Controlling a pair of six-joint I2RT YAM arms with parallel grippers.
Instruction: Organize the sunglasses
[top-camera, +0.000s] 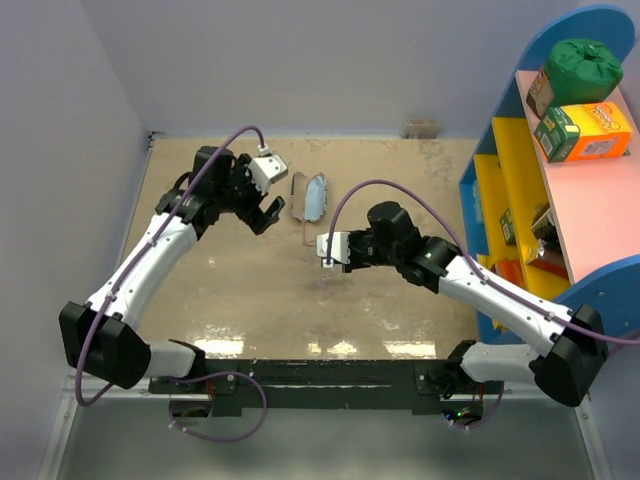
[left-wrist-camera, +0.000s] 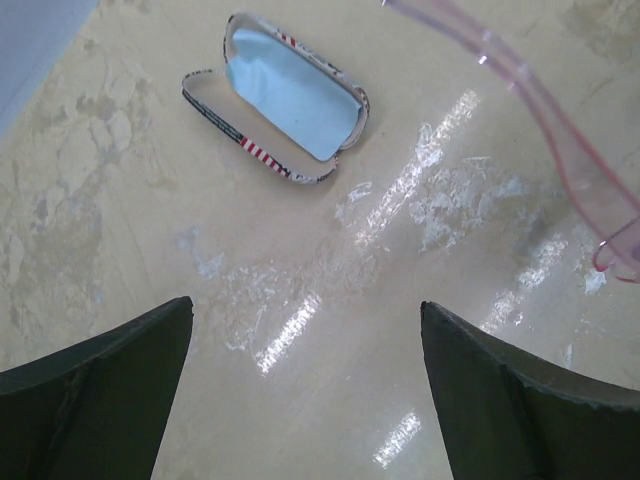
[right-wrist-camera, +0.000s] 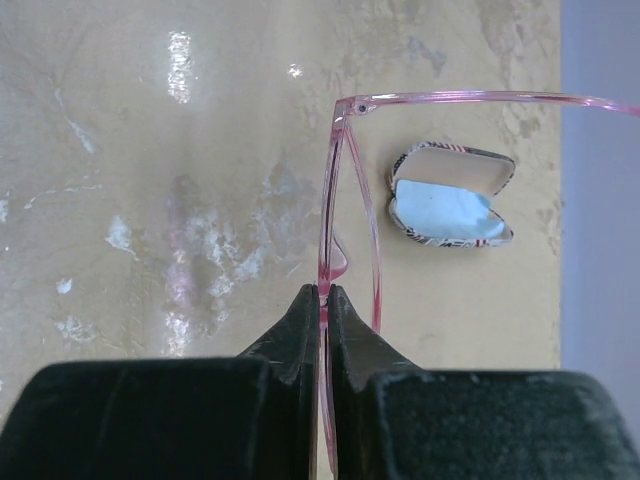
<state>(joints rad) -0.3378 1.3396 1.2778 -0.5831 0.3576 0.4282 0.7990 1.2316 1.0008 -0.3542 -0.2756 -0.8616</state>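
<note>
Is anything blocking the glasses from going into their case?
Only the blue cloth, which lies inside the open case where they would go. The right gripper has its jaws shut on the glasses close by the case, and nothing else visible is between them. The left gripper hangs open off to the side.

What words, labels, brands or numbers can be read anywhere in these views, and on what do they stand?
No text reads clearly in any view.
Orange and green box on the shelf unit: printing on its faces, too small and blurred to read.
Brown box behind the green bag: label blurred, unreadable.
Open glasses case: flag-print stripes only, no words seen.
</note>
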